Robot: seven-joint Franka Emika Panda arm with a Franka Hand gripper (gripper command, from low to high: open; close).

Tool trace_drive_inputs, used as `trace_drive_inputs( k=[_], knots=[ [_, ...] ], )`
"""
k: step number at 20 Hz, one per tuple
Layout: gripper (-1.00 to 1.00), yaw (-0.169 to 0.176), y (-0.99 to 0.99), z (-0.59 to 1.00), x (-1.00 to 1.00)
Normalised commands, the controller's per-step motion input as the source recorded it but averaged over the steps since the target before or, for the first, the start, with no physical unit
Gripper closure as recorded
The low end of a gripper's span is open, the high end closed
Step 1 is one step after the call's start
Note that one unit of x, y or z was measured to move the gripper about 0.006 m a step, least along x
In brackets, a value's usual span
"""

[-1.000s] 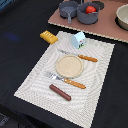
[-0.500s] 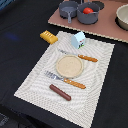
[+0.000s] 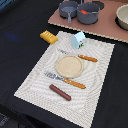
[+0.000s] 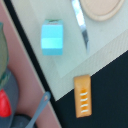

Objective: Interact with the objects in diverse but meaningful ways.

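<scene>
In the exterior view a yellow ridged bread piece (image 3: 48,36) lies on the black table just off the far corner of the striped placemat (image 3: 30,82). A white-and-teal milk carton (image 3: 78,39) stands on the mat's far edge. A brown sausage (image 3: 60,92) lies on the mat's near part. Two grey pots (image 3: 68,9) (image 3: 89,15) stand on the brown board, one holding a red tomato (image 3: 85,12). The wrist view shows the carton (image 4: 52,37), the bread (image 4: 83,95), a pot handle (image 4: 40,109) and the tomato (image 4: 4,105). No gripper shows in either view.
A round tan plate (image 3: 68,65) lies mid-mat between an orange-handled knife (image 3: 80,57) and fork (image 3: 66,80). The brown board (image 3: 107,27) runs along the back with a pale bowl (image 3: 123,16) at the exterior view's right. The knife blade (image 4: 80,22) shows in the wrist view.
</scene>
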Motion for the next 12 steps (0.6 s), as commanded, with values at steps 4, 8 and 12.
trace_drive_inputs(
  k=[4,8,12],
  knots=[
    [-1.00,0.028,-1.00,0.00,0.37],
    [-1.00,0.033,-1.00,0.00,0.38],
    [-1.00,0.045,-0.97,0.00,0.41]
  ],
)
